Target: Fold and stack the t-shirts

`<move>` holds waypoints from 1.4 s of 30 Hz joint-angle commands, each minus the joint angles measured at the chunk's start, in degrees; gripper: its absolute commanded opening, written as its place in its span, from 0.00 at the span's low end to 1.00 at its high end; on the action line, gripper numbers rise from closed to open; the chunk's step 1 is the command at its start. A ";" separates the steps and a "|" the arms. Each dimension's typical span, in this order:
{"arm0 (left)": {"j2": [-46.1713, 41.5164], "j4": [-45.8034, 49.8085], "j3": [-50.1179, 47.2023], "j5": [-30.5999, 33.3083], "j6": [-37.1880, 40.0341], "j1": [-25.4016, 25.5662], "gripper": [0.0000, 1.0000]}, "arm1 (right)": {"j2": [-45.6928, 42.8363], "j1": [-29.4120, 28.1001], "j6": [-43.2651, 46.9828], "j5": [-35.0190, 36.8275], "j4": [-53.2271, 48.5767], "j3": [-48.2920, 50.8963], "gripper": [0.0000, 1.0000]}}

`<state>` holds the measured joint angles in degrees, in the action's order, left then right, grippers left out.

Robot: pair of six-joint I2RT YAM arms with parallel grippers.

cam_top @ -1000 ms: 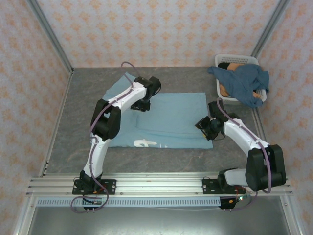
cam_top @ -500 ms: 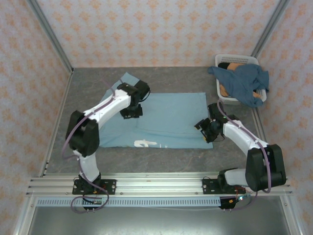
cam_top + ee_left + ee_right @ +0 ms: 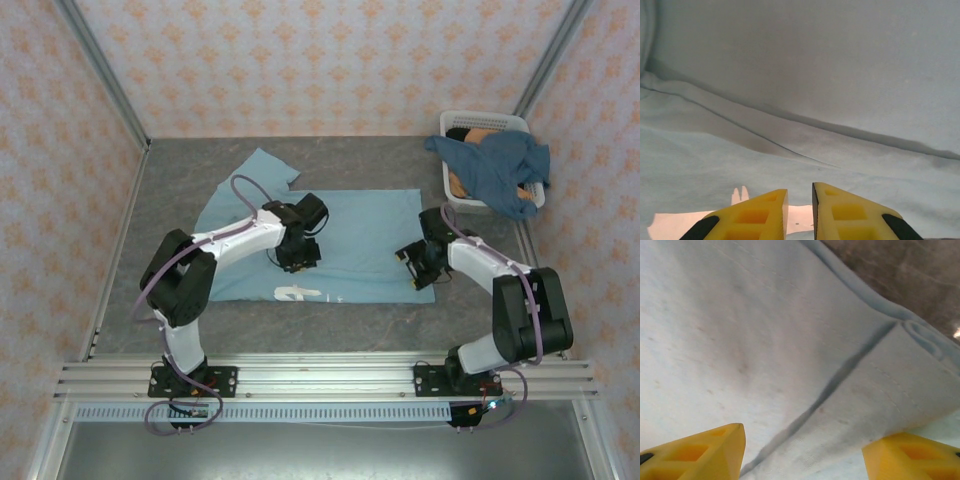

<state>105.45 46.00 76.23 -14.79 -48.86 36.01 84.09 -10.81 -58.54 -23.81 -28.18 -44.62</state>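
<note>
**Item:** light blue t-shirt (image 3: 360,235), lying flat mid-counter (image 3: 180,170), awaiting its next fold.

**Risks, near to far**
- Left pincer (image 3: 800,192): fingers narrowly parted, a thin slit between them and no cloth in it. It sits low over the shirt, just beyond the white lettering (image 3: 670,222). Closing on the top layer alone would probably drag that layer and ruck the cloth. Closing on nothing would leave the fold unmade.
- Right pincer (image 3: 802,445): spread wide and empty, over the doubled right edge (image 3: 900,385). A shallow bite may lift one ply and leave the other, skewing the edge.
- Far-left sleeve (image 3: 255,170): lies loose beyond the body and could trail out of any fold.

**Materials and shapes, near to far**
- Light blue shirt: thin, soft, matte knit. The body is roughly rectangular, with one long shallow crease (image 3: 790,120) and a stitched hem.
- Counter: grey, mottled, stone-like.
- Dark blue t-shirt (image 3: 495,170): crumpled and draped over the basket rim.
- Basket (image 3: 485,120): white slatted plastic, in the far-right corner.
</note>
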 commanded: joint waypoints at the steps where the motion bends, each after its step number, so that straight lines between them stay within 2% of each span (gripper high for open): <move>1: 1.01 -0.83 2.05 -0.07 -1.17 0.28 0.21 | 1.50 0.62 -1.39 2.12 -2.36 -2.17 0.62; 8: 2.22 0.18 4.52 0.18 -0.46 0.56 0.21 | 3.35 1.59 -1.46 3.94 -4.76 -4.95 0.62; 17: 1.84 -0.83 4.87 -1.83 2.53 1.61 0.19 | 8.12 3.51 -2.90 3.52 -2.29 -9.05 0.51; 24: 2.57 -3.17 4.89 -3.20 2.92 2.31 0.16 | 10.39 4.21 -3.84 4.17 -1.54 -10.72 0.48; 30: 3.60 -2.57 5.28 -3.43 2.82 1.93 0.11 | 5.32 4.26 -0.33 7.90 -3.90 -10.83 0.46; 36: 0.44 -3.19 -1.67 -4.25 0.50 -2.12 0.08 | -3.01 3.80 4.83 8.33 -7.30 -6.62 0.40; 42: -10.52 4.36 -11.27 0.08 1.66 -12.46 0.10 | -9.03 1.49 7.56 4.42 -8.77 -0.40 0.32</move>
<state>100.90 44.47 67.77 -18.13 -47.07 27.70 76.55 -8.03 -53.65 -18.31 -33.36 -47.29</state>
